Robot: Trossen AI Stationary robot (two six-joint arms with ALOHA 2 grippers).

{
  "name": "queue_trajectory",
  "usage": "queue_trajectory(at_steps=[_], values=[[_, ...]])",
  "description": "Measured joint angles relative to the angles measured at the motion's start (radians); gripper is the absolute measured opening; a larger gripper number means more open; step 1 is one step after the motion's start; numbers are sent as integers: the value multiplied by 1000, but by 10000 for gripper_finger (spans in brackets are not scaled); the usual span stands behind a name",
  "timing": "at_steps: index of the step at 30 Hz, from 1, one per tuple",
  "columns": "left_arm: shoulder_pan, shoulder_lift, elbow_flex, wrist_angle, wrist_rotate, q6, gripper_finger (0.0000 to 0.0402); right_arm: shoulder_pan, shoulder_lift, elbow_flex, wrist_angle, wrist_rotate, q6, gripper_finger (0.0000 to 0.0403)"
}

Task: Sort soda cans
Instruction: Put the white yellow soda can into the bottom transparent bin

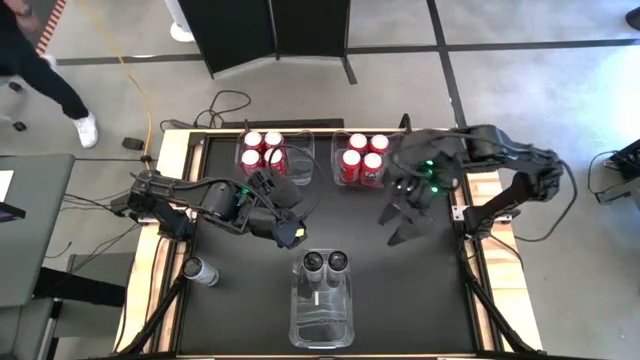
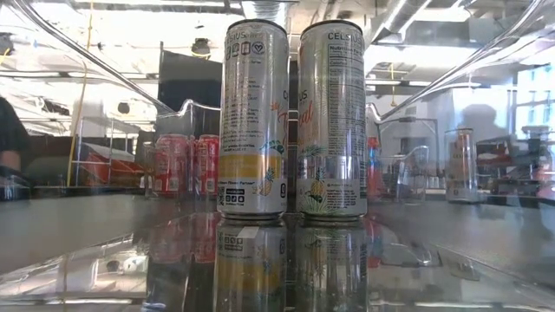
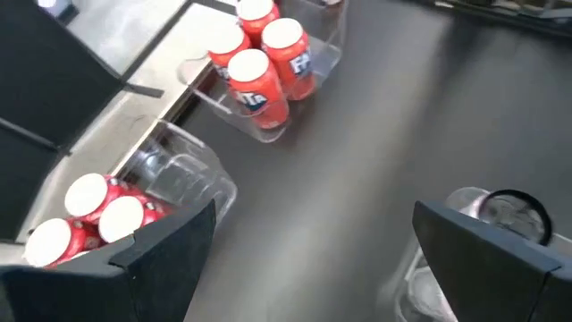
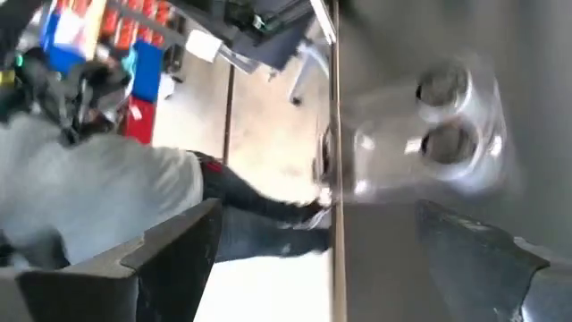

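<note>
High view: left claw [image 1: 288,232] spread, empty, mid-table; right claw [image 1: 403,222] spread, empty, beside red cans [image 1: 362,158].

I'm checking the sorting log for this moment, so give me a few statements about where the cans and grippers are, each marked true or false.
1. Two silver cans stand in the near clear bin. True.
2. The left gripper is shut on a red can. False: it is open and holds nothing.
3. One silver can stands outside the bins, near the table's left edge. True.
4. The two far bins hold silver cans. False: both hold red cans, four each.
5. The right gripper is open over bare table. True.
</note>
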Motion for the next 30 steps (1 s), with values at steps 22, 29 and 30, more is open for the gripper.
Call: queue_trajectory(at_steps=[22, 29, 30], values=[[0, 0, 0, 93, 14, 48, 375, -140, 29, -251, -358, 409, 362, 383], [-3, 0, 0, 82, 13, -27, 375, -478, 82, -298, -363, 619, 283, 377], [-5, 0, 0, 75, 13, -31, 375, -524, 89, -298, -363, 638, 274, 373]])
